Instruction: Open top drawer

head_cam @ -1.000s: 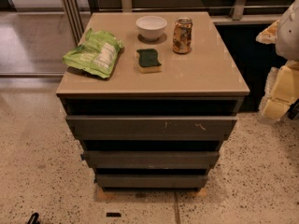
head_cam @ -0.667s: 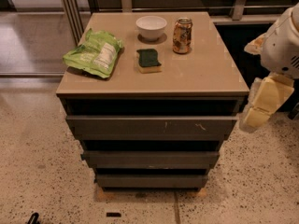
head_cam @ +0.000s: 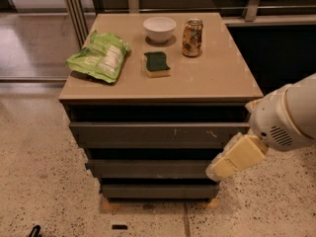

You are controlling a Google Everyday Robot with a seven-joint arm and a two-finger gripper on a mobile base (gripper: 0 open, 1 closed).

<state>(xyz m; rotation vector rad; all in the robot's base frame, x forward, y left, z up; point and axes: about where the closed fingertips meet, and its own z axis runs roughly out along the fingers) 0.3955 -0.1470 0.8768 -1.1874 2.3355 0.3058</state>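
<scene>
One pincer (head_cam: 220, 168) | low right, beside cabinet (head_cam: 217, 75) | top drawer (head_cam: 148, 132) untouched

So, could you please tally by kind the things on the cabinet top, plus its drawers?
Drawers: 3 (top drawer, middle drawer, bottom drawer)
Bags: 1 (green bag)
Bowls: 1 (white bowl)
Cans: 1 (can)
Sponges: 1 (sponge)
Total: 7
The pincer hangs low on the right, by the middle drawer's right end.
</scene>
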